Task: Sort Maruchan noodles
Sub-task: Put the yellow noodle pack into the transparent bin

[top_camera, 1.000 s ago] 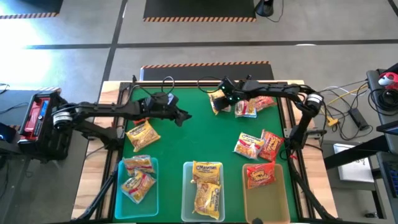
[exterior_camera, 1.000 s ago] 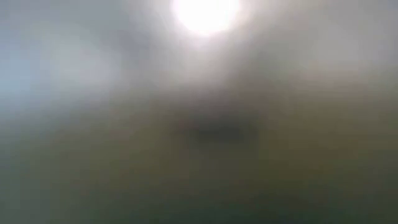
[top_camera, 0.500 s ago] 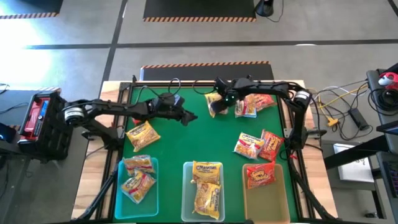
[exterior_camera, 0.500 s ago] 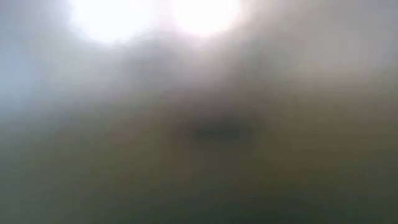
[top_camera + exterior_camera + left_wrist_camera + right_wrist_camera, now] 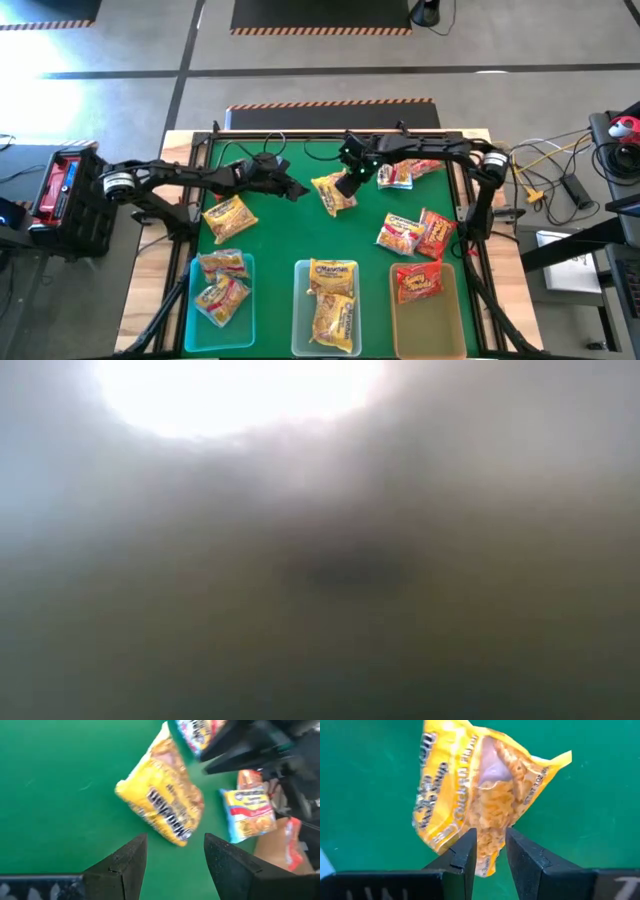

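the right gripper (image 5: 346, 178) is clamped on one edge of a yellow maruchan packet (image 5: 333, 193), and that packet has left the far cluster: it now hangs over the bare green mat (image 5: 300, 230), in the middle, on the far side of the middle bin (image 5: 297, 310). the right wrist view shows the two fingers pinched tight on the packet's lower edge, with the packet (image 5: 480, 810) crumpled and standing up from them, so it is lifted, not dragged.

against the earlier high frames, a second back this packet was up by the far rail beside the blue-and-red packets (image 5: 396, 176), and half a second back it was just a little nearer. now it is well clear of them and headed toward the middle bin, which already holds two yellow packets (image 5: 334, 295). judging by colour, that bin is its likely home, so this reads as the carry stage of one sort.

the left gripper (image 5: 296, 191) hovers just beside the carried packet, on the side away from the blue-and-red packets; its fingers stand apart with nothing between them, as the left wrist view shows, and it has shifted only slightly. an orange-yellow packet (image 5: 229, 215) lies loose on the mat just beyond the left bin (image 5: 190, 300), and two more packets (image 5: 413, 233) lie just beyond the right bin (image 5: 400, 325). the low view shows only blur.
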### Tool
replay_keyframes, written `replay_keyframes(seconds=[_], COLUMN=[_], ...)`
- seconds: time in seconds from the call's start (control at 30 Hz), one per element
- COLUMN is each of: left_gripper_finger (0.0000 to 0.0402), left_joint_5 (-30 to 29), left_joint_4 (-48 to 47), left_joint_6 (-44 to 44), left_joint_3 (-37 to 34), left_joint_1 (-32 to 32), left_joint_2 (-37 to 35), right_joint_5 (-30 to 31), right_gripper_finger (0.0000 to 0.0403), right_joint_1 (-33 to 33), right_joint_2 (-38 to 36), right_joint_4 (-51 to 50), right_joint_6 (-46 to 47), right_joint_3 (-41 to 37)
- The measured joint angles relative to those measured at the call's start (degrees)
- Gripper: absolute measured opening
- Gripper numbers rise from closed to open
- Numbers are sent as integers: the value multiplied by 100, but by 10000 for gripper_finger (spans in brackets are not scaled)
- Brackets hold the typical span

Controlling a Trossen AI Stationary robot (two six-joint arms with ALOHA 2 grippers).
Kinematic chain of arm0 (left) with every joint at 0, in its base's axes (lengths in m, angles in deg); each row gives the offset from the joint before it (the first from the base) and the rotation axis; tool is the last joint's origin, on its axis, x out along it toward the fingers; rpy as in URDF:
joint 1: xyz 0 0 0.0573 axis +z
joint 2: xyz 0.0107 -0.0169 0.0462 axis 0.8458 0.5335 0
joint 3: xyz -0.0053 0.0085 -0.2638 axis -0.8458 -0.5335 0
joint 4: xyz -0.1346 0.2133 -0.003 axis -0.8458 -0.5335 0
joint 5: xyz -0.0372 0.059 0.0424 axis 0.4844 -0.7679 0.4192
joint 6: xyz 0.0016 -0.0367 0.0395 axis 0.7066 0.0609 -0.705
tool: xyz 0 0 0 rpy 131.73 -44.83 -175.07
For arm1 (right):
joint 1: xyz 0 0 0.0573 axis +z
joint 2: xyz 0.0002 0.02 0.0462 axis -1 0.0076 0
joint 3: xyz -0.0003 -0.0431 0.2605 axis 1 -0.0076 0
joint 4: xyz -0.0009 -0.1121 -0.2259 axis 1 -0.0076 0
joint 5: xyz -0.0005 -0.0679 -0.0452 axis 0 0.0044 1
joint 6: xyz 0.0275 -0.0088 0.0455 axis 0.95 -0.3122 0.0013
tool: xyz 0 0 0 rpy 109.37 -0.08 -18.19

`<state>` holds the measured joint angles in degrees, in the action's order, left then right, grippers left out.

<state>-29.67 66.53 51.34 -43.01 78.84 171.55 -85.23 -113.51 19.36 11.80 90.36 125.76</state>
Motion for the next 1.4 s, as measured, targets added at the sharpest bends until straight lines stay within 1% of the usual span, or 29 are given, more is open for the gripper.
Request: replay_keyframes(seconds=[0.17,0.33,0.47,0.63,0.93,1.13,1.4], left_gripper_finger=[178,178,178,178,178,178,178], left_joint_5=[-139,-139,-139,-136,-87,-25,-166], left_joint_4=[179,824,1020,1056,1049,1048,880], left_joint_6=[146,376,539,592,576,565,73], left_joint_3=[-119,-121,-26,128,443,762,1239], left_joint_1=[30,36,41,41,41,41,48], left_joint_2=[32,327,664,1045,1368,1473,1473], right_joint_5=[293,318,302,402,515,526,547], right_gripper_finger=[93,93,93,93,93,93,93], right_joint_1=[-39,-31,-30,-35,-57,-50,-6], right_joint_2=[-142,108,317,572,921,921,880], right_joint_4=[-1,28,46,93,139,179,434], right_joint_6=[-25,0,-3,-5,-20,-37,-75], right_joint_3=[-12,-55,-59,-59,-92,-85,-89])
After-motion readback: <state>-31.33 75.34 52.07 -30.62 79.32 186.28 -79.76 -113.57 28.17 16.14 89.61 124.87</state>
